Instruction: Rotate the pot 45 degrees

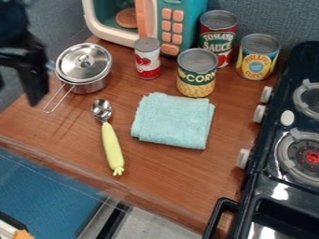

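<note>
Around a folded cloth lie a spoon, cans and a stove.

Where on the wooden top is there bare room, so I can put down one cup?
Bare wood lies between the towel and the stove, and on the towel's near side, beside the spoon. A smaller patch is between the pot and towel. The back is crowded: cans stand close together beside the microwave.

I see a brown wood counter at the centre — blue-grey wall behind it at one o'clock, a teal toy microwave at twelve, a black stove at three to five, glinting with light. At seven to eight — a blue surface.
</note>
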You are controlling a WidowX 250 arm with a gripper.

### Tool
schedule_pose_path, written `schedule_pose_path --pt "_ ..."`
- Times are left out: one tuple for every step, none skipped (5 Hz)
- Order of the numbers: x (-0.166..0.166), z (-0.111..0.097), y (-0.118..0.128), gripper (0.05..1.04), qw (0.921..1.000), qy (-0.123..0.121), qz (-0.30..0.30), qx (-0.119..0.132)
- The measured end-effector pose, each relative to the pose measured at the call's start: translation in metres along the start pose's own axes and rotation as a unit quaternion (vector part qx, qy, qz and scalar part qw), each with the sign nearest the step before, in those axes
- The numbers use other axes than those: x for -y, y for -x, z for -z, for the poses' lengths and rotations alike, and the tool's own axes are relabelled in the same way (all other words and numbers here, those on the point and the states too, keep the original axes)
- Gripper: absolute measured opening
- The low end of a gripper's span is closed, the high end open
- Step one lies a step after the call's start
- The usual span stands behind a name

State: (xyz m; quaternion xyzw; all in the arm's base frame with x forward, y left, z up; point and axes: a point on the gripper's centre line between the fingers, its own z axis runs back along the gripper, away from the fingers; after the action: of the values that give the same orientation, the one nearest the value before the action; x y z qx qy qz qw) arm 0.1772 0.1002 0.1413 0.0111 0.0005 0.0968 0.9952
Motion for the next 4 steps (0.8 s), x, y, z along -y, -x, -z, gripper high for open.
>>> schedule_pose_path --pt "-0.007 0.020 -0.023 0.999 0.9996 -0.022 -0.012 -0.011" --pt "-0.016 0.041 -0.037 0.999 0.9990 -0.039 -0.017 -0.014" --pt "-0.019 0.041 -0.052 0.999 0.9986 -0.044 -0.024 0.015" --pt "-0.022 0.050 -0.064 0.999 0.9986 -0.043 -0.029 0.013"
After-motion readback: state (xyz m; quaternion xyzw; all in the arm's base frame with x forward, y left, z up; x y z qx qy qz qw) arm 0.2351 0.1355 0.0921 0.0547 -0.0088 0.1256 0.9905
